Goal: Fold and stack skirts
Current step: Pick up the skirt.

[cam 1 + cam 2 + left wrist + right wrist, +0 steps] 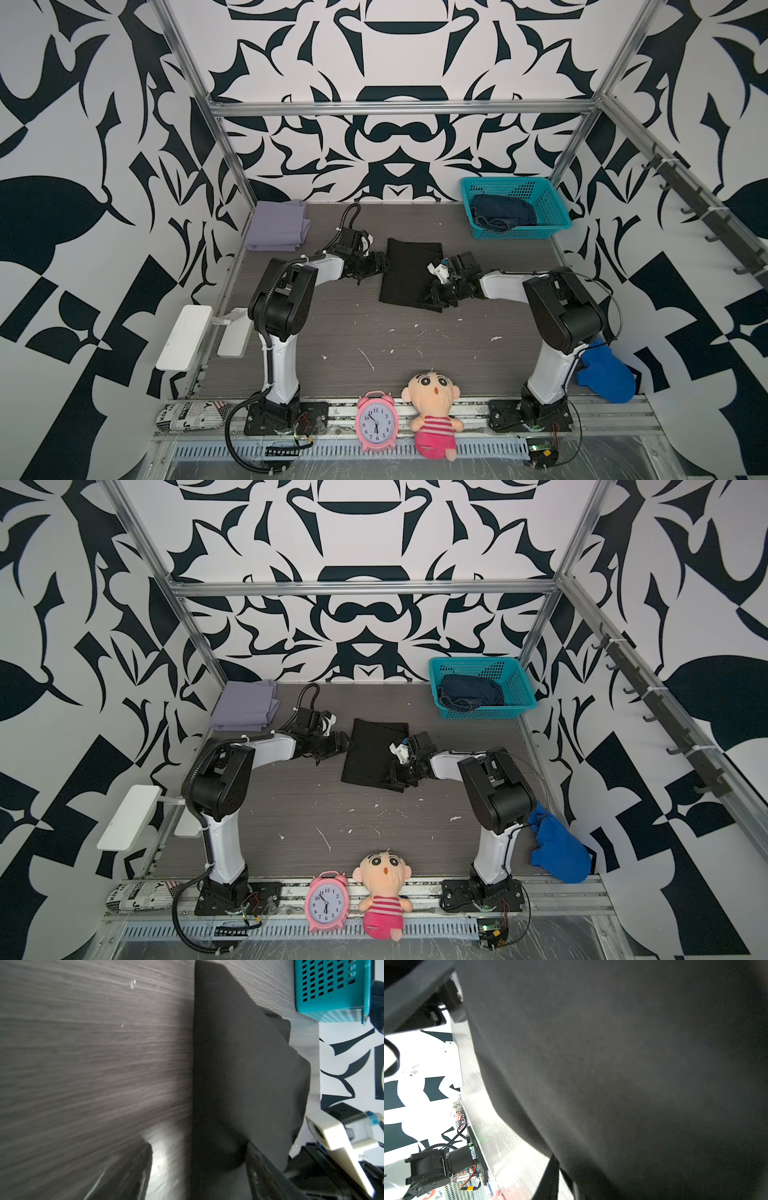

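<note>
Middle of the frame, the black skirt lies flat on the grey table, folded to a rough rectangle. The left gripper sits at its left edge, the right gripper over its lower right corner. Upper left, the lavender skirt lies folded. Upper right, the denim skirt is bunched in the teal basket. A bright blue cloth lies at lower right.
</note>
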You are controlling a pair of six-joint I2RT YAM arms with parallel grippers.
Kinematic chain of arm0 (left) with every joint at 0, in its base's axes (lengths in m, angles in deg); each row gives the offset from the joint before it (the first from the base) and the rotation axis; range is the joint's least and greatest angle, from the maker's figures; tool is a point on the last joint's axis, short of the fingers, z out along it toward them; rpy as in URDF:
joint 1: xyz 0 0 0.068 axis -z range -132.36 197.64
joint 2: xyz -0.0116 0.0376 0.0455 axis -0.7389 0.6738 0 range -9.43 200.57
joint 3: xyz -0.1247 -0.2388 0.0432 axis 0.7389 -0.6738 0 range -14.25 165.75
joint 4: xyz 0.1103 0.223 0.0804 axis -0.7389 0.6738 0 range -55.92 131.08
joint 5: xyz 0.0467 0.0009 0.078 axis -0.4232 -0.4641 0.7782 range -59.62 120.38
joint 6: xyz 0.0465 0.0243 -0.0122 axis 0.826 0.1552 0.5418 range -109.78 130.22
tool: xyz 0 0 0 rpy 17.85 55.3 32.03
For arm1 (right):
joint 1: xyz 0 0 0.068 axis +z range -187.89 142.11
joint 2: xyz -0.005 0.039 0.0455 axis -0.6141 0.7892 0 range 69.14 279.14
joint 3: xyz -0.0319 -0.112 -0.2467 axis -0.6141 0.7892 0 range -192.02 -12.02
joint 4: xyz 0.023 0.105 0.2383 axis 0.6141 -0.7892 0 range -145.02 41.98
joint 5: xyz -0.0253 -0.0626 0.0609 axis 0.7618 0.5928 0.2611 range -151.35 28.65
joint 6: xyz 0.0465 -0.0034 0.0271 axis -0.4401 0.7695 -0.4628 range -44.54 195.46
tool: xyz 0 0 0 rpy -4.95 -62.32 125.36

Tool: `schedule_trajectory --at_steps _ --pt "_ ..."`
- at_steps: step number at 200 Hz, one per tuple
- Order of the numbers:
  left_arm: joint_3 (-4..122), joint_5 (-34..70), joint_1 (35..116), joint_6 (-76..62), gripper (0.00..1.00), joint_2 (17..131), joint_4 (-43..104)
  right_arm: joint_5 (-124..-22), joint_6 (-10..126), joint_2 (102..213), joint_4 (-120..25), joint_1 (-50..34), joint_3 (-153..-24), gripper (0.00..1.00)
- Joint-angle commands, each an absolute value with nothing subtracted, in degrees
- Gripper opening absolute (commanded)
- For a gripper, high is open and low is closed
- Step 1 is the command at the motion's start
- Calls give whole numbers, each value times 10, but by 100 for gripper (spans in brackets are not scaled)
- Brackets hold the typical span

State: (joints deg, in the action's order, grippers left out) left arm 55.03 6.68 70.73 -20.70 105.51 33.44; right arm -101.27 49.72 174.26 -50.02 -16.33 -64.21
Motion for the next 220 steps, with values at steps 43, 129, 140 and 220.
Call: schedule_trajectory --at_steps 43,129,140,220 --pt "595 60 747 -209 72 1127 337 -993 494 1713 -520 -164 -646 18" --pt "602 56 762 -201 52 1134 337 -992 497 1709 -518 -164 -643 18" --pt "604 58 764 -203 38 1140 335 -991 496 1710 -517 -164 -642 18" --pt "604 57 762 -203 0 1126 333 -994 501 1709 -524 -164 -652 18"
